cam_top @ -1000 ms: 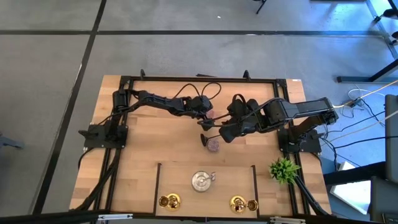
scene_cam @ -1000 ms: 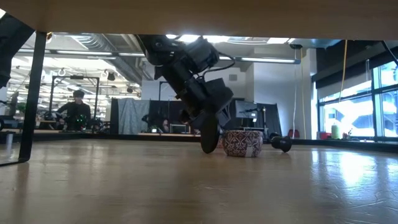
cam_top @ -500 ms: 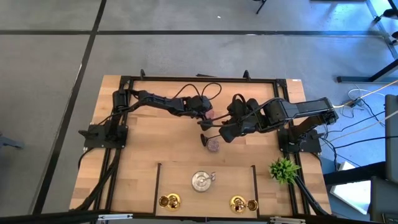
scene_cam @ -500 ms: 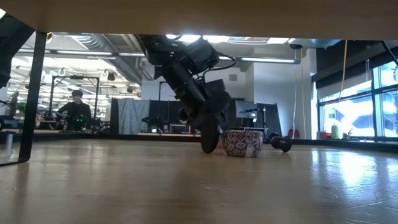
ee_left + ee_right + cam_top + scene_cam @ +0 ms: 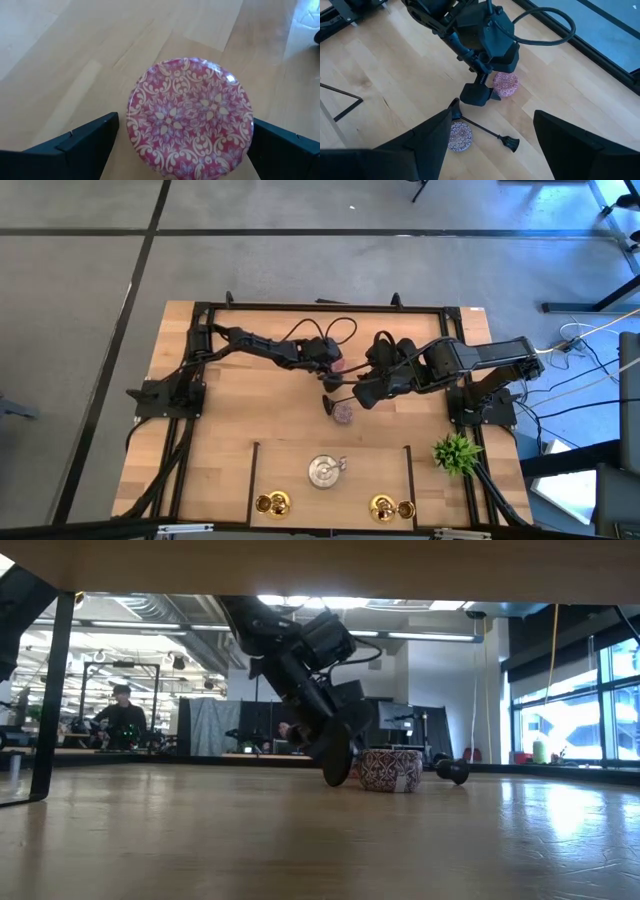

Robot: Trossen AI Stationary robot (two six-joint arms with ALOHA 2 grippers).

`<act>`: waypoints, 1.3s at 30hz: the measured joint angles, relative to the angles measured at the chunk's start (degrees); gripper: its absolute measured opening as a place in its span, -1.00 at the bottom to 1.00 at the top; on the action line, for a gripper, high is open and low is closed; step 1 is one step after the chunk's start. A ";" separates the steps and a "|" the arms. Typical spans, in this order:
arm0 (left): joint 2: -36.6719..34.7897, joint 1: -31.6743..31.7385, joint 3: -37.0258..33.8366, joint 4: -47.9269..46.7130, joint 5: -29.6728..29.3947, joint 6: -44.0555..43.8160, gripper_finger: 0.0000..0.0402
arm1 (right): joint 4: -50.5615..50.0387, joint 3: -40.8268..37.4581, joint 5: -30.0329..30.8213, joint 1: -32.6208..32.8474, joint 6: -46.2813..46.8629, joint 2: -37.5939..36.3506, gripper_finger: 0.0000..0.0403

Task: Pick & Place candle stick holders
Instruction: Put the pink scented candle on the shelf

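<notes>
A pink patterned round holder [image 5: 190, 117] stands on the table at mid-far [image 5: 339, 364]. My left gripper [image 5: 185, 145] is open over it, one finger on each side of its rim. My right gripper [image 5: 495, 150] is open and empty just to its right [image 5: 364, 392], above the table. A black holder with a thin stem [image 5: 485, 129] lies on its side below it. A second pink holder [image 5: 343, 413] stands beside the black one. A silver round holder [image 5: 323, 471] and gold holders [image 5: 272, 503] [image 5: 390, 506] stand near the front edge. My left gripper comes at the pink holder from above, slanting from the table's left, with its fingers [image 5: 87, 140] beside the holder's round rim [image 5: 131, 120]. A narrow gap shows at one finger. At the other I cannot tell whether it touches. The holder stands on the table.
A green spiky plant [image 5: 457, 452] stands at the right front. Thin black rails [image 5: 254, 470] [image 5: 410, 470] mark off the front middle area. A black frame [image 5: 320, 307] runs along the far edge. People and desks show in the room behind in the low view.
My left gripper has tipped and gone down a little toward the pink holder, and its cable loop has shifted. The holders have stayed where they were.
</notes>
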 joint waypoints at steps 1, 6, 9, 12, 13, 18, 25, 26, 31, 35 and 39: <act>0.03 0.02 -0.03 0.56 0.13 -0.08 0.99 | 0.00 0.00 0.00 0.00 0.00 0.00 0.42; 0.15 0.07 -0.04 2.06 0.86 -0.25 0.99 | -0.04 0.00 0.00 0.00 0.02 0.00 0.42; 0.15 0.11 -0.04 1.93 1.40 -1.44 0.99 | -0.13 0.00 0.00 0.00 0.06 0.00 0.42; 0.13 0.15 -0.02 1.39 1.83 -3.22 0.90 | -0.13 0.00 -0.02 0.00 0.22 0.00 0.42; 0.11 0.18 -0.01 1.09 1.88 -3.63 0.84 | -0.13 0.00 -0.01 0.00 0.22 0.00 0.42; 0.04 0.24 0.02 0.34 1.59 -4.05 0.45 | 0.13 0.00 -0.02 0.00 0.22 0.00 0.42; -1.00 0.60 0.09 -2.34 3.20 -6.89 0.44 | 0.88 0.00 -0.02 0.00 0.22 0.00 0.42; -1.60 0.55 -0.04 -2.82 3.23 -7.15 0.44 | 1.05 0.00 -0.02 0.00 0.22 0.00 0.42; -6.05 0.76 1.42 -7.59 3.38 -5.84 0.44 | 1.69 0.02 0.01 0.00 0.20 0.00 0.42; -9.82 0.62 2.99 -12.24 5.25 -2.58 0.44 | 1.90 0.02 0.26 0.00 0.15 0.00 0.42; -14.24 -0.70 3.58 -17.55 7.61 0.07 0.44 | 1.86 0.02 0.44 0.00 0.00 0.00 0.42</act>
